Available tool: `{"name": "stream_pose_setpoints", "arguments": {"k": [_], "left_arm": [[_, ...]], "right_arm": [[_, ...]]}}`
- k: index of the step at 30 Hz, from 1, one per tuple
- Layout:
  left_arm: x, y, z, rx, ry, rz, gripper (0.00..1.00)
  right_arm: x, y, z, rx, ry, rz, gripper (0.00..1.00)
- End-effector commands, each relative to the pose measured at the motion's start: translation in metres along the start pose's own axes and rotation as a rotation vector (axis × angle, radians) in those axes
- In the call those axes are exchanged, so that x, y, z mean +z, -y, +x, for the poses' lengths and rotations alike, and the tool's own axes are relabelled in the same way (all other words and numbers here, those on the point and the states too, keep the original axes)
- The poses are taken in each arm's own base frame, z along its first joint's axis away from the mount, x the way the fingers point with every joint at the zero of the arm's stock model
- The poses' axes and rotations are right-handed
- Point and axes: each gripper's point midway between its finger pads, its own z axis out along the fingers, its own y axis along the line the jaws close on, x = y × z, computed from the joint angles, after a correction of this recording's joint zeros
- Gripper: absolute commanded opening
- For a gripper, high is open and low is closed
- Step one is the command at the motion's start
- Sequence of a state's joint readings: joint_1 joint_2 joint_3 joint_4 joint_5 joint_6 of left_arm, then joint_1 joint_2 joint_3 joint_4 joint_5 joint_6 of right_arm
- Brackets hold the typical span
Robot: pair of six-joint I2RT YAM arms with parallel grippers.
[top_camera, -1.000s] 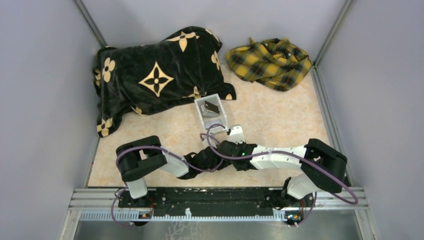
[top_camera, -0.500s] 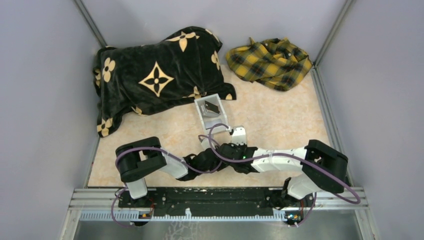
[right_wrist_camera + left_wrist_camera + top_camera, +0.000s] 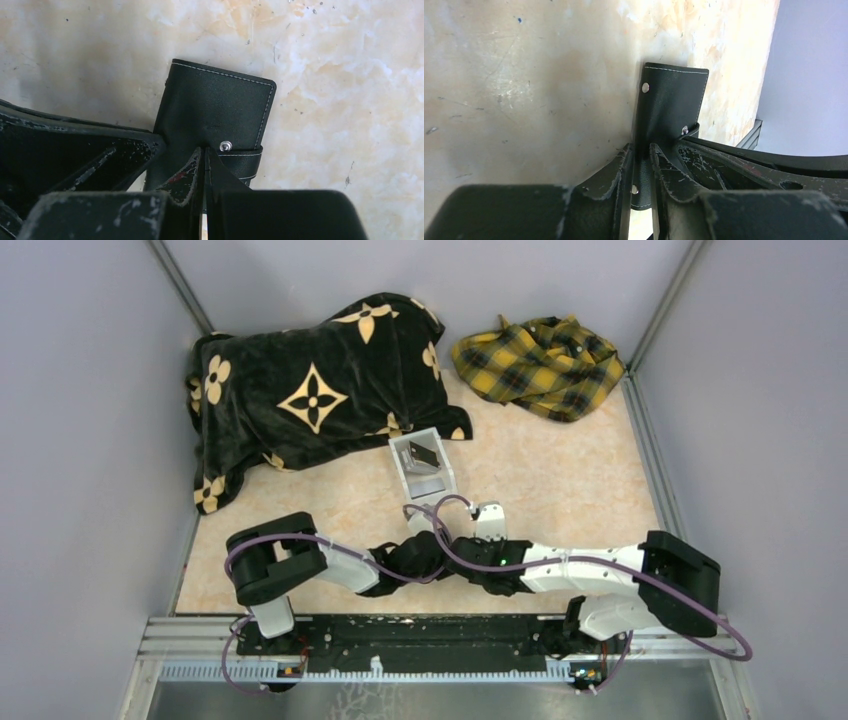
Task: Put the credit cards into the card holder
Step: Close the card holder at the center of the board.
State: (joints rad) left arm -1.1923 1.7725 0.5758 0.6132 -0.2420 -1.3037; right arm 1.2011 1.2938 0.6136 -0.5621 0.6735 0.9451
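Card holder (image 3: 215,107): closed, black with pale stitching, located at the meeting point of both arms near the middle of the worktop (image 3: 325,75), on the near side of the clear box (image 3: 422,468). In the top view the wrists cover it. Right end effector (image 3: 204,152): fingers pressed together, tips set against the middle of the card holder's outer face, just beside the snap stud (image 3: 225,145) where the strap (image 3: 240,156) wraps round. Whether a fold of the strap is caught between the tips cannot be determined. Left end effector (image 3: 640,152): fingers slightly apart, bracketing one thin edge of the card holder, which runs up between them and projects beyond the tips. A sliver of light shows between the leather and one finger lower down, so firm contact cannot be confirmed. Whether the card holder rests on the worktop or is lifted clear cannot be judged. One dark credit card (image 3: 424,454) lies inside the clear box. A black blanket with gold flowers (image 3: 310,390) and a yellow plaid cloth (image 3: 540,352) lie along the far side, well apart from both end effectors.
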Motion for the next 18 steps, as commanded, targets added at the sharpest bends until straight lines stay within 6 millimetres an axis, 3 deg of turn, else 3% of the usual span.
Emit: {"name": "stream_pose_setpoints", "arguments": {"k": [1,7,14,18], "left_arm": [[-0.010,-0.085,0.019,0.134,-0.086,-0.277,0.26],[-0.009,-0.084,0.020,0.145,-0.094,-0.282,0.28],[-0.010,-0.084,0.019,0.148,-0.092,-0.282,0.39],[-0.011,-0.083,0.018,0.151,-0.091,-0.277,0.44]], "right_arm": [[-0.005,0.024,0.012,-0.022,-0.049,0.047,0.00],[-0.008,0.029,-0.002,-0.005,-0.027,0.057,0.00],[-0.015,0.027,-0.018,-0.036,-0.007,0.063,0.29],[-0.020,0.028,-0.026,-0.046,0.000,0.076,0.36]]}}
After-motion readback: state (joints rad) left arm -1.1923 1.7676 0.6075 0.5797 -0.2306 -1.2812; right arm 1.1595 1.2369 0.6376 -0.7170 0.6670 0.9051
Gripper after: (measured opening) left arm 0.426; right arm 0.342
